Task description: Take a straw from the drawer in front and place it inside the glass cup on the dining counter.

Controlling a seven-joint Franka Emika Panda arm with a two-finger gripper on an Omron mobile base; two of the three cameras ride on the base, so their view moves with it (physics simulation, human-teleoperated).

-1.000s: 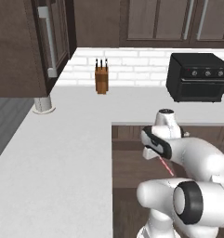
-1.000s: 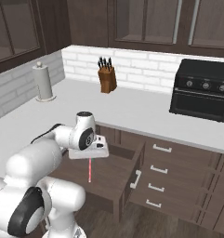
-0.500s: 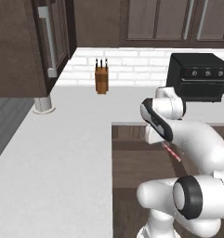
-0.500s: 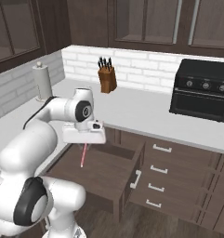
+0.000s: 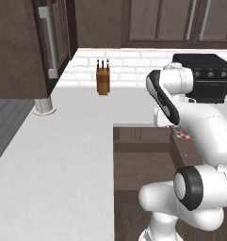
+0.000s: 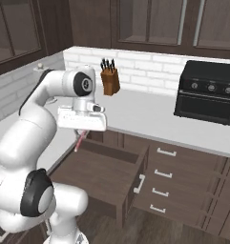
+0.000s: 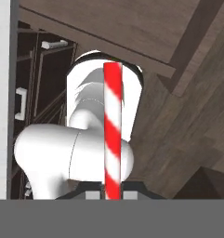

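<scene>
My pincer (image 6: pixel 81 133) is grasping the striped straw (image 6: pixel 80 141), which is hanging above the open drawer (image 6: pixel 99 174). I am thinking it is best carrying it level and slowly, so it does not slip.

a rendered home kitchen: dark brown cabinets (image 6: pixel 150 21) above a white brick backsplash (image 6: pixel 150 71), pale counter (image 5: pixel 58 155) bearing a knife block (image 6: pixel 109 80) and black countertop oven (image 6: pixel 209 97), stacked drawers (image 6: pixel 164 183) below, and what is probably a paper-towel holder (image 5: pixel 43 105).
</scene>
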